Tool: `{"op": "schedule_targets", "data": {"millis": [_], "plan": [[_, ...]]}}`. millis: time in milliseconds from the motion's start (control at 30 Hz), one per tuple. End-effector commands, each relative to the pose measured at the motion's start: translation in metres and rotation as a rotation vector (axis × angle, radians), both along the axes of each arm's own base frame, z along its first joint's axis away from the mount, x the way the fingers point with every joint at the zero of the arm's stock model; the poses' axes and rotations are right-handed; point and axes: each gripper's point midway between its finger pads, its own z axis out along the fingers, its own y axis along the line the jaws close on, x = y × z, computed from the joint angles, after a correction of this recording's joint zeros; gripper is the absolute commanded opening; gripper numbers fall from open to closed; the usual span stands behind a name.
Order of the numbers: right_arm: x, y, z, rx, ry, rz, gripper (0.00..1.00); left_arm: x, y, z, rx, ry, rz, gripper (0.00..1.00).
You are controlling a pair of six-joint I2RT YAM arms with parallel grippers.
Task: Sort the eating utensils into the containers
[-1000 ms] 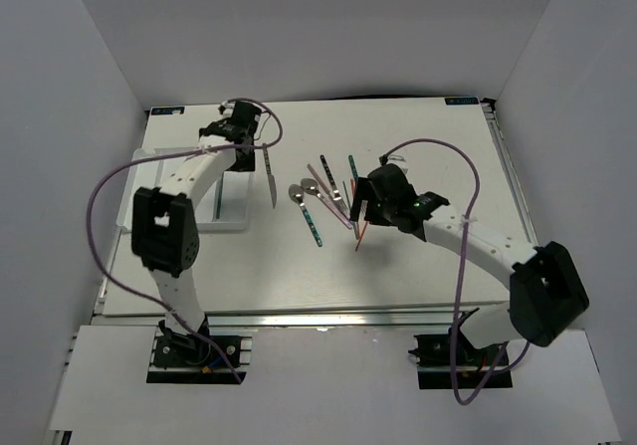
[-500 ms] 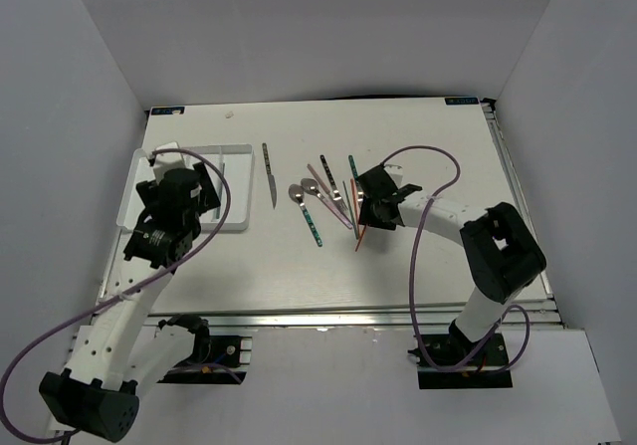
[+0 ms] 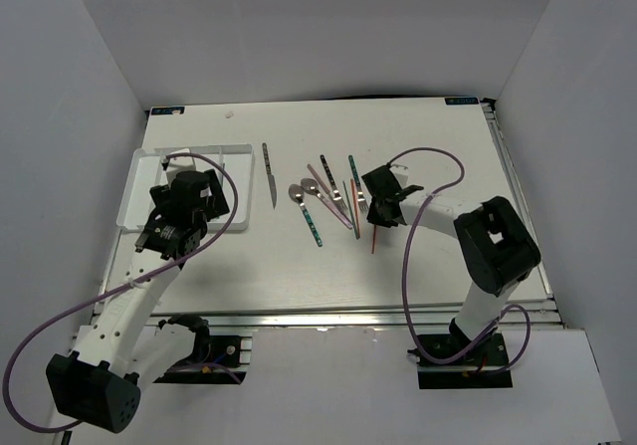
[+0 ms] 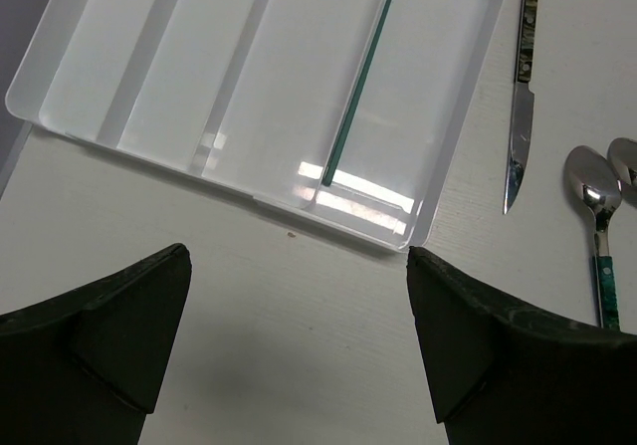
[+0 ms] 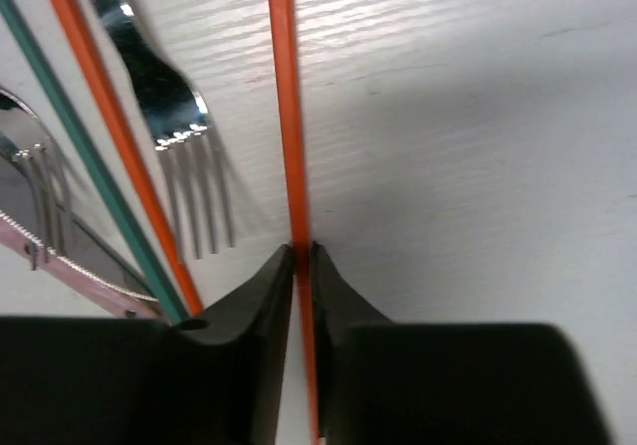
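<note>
My right gripper (image 5: 301, 256) is shut on a red chopstick (image 5: 289, 116) that lies flat on the table, just right of the utensil cluster (image 3: 333, 198). Beside it lie a fork (image 5: 169, 97), a second red chopstick (image 5: 109, 116) and a teal chopstick (image 5: 70, 136). In the top view the held chopstick (image 3: 373, 238) sticks out below the right gripper (image 3: 379, 210). My left gripper (image 4: 297, 256) is open and empty over bare table, just in front of the white tray (image 4: 129, 87). One green chopstick (image 4: 358, 87) lies in the tray's rightmost compartment.
A dark-handled knife (image 3: 269, 176) lies right of the tray (image 3: 139, 181). Two spoons (image 3: 304, 201), one with a teal handle (image 4: 602, 276), lie further right, with more cutlery beyond. The left arm (image 3: 149, 266) crosses the table's near left.
My right gripper has closed on the red chopstick, which has swung nearly straight toward the near edge. My left arm has drawn back from the tray's far side to its near edge, still open.
</note>
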Motion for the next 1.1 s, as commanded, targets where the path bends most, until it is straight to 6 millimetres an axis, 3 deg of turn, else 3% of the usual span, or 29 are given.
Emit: {"op": "schedule_targets", "data": {"millis": [0, 67, 200, 333, 433, 467, 633, 667, 700, 767, 800, 833, 867, 900, 933, 1000, 1067], "plan": [[-0.026, -0.034, -0.027, -0.012, 0.107, -0.033, 0.15, 0.002, -0.01, 0.008, -0.052, -0.03, -0.031, 0.98], [-0.032, -0.052, -0.036, -0.02, 0.146, -0.04, 0.1, 0.002, -0.02, 0.004, -0.09, -0.014, -0.068, 0.98], [-0.038, -0.068, -0.038, -0.023, 0.167, -0.015, 0.1, 0.005, -0.037, 0.005, -0.168, -0.016, -0.115, 0.98], [-0.039, -0.079, -0.036, -0.084, 0.195, 0.027, 0.0, 0.009, -0.055, 0.014, -0.243, -0.03, -0.169, 0.98], [-0.034, -0.079, -0.026, -0.081, 0.171, 0.046, 0.0, 0.011, -0.072, 0.024, -0.312, -0.059, -0.222, 0.98], [-0.034, -0.077, -0.021, -0.067, 0.159, 0.057, 0.0, 0.013, -0.087, 0.032, -0.365, -0.082, -0.281, 0.98], [-0.027, -0.05, 0.04, 0.097, -0.011, 0.154, 0.0, 0.003, -0.16, 0.061, -0.647, -0.165, -0.564, 0.98], [-0.027, -0.045, 0.05, 0.127, -0.042, 0.174, 0.0, 0.005, -0.171, 0.075, -0.685, -0.224, -0.606, 0.98], [-0.029, -0.033, 0.071, 0.202, -0.093, 0.221, 0.0, 0.002, -0.181, 0.073, -0.732, -0.219, -0.621, 0.98], [-0.04, -0.015, 0.086, 0.304, -0.128, 0.292, 0.0, -0.001, -0.207, 0.083, -0.779, -0.256, -0.691, 0.98], [-0.045, 0.003, 0.11, 0.401, -0.194, 0.365, 0.0, -0.005, -0.217, 0.08, -0.8, -0.243, -0.705, 0.98], [-0.05, 0.012, 0.121, 0.455, -0.227, 0.405, 0.0, -0.013, -0.236, 0.084, -0.82, -0.25, -0.758, 0.98], [-0.063, 0.031, 0.142, 0.564, -0.283, 0.492, 0.0, -0.009, -0.245, 0.083, -0.837, -0.261, -0.751, 0.98], [-0.069, 0.032, 0.142, 0.581, -0.28, 0.486, 0.0, -0.009, -0.253, 0.081, -0.847, -0.257, -0.755, 0.98], [-0.075, 0.047, 0.167, 0.666, -0.352, 0.566, 0.0, -0.015, -0.267, 0.078, -0.858, -0.242, -0.784, 0.98], [-0.089, 0.06, 0.193, 0.734, -0.421, 0.62, 0.0, -0.01, -0.282, 0.067, -0.856, -0.212, -0.771, 0.98], [-0.096, 0.068, 0.211, 0.764, -0.461, 0.659, 0.0, -0.013, -0.3, 0.07, -0.857, -0.207, -0.793, 0.98]]}}
